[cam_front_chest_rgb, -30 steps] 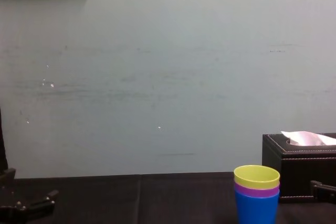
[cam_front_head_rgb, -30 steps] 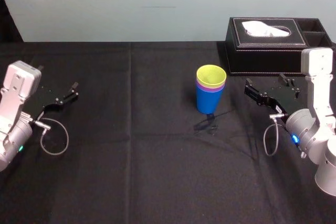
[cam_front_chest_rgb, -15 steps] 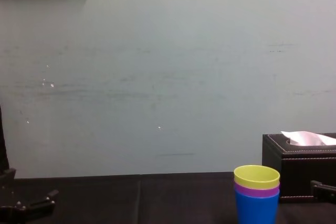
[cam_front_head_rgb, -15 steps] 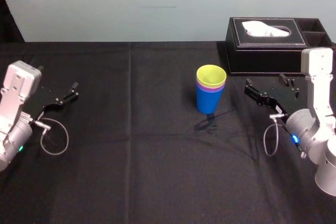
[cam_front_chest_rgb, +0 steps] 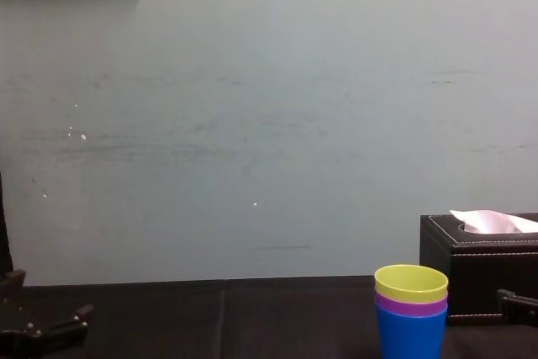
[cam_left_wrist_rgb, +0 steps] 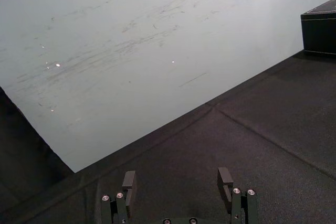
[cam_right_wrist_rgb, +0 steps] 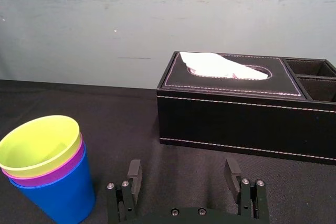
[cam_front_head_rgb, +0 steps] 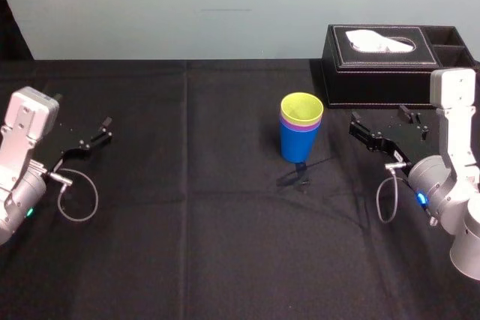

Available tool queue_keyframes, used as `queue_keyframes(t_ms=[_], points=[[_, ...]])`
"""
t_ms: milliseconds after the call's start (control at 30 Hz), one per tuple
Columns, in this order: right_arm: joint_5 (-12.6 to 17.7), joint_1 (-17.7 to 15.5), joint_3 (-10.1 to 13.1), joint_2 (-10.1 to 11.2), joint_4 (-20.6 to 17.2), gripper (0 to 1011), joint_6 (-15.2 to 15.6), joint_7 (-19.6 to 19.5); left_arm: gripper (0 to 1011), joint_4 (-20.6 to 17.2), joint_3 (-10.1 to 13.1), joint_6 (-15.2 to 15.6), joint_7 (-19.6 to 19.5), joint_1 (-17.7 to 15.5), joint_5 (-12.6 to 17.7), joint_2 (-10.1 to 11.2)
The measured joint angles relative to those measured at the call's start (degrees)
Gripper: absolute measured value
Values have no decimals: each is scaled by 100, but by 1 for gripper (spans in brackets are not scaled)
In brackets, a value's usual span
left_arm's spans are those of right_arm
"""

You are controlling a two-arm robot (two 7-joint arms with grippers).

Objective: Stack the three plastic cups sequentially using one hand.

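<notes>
3 cups (cam_front_head_rgb: 301, 137) nested upright; 1 tissue box (cam_front_head_rgb: 375, 84) nearby.

purple cup (cam_front_chest_rgb: 410, 307): only rim shows; yellow-green cup (cam_front_chest_rgb: 410, 285): body probably hidden | blue cup (cam_front_chest_rgb: 410, 335): base cropped, chest view

No legible writing.
Plain cups (cam_right_wrist_rgb: 47, 174) left of the right gripper's (cam_right_wrist_rgb: 181, 167) jaws; unmarked tissue box (cam_right_wrist_rgb: 241, 116) beyond them.

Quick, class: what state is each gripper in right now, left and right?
Left gripper: open, holding nothing.
Right gripper: open, holding nothing, beside the cup stack.
</notes>
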Motion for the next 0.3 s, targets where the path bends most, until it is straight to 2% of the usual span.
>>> queue_keyframes(t_ms=[300], points=[[0,0,0,0,0,1000,0,0,1011,0,0,0,0,0,0,0]])
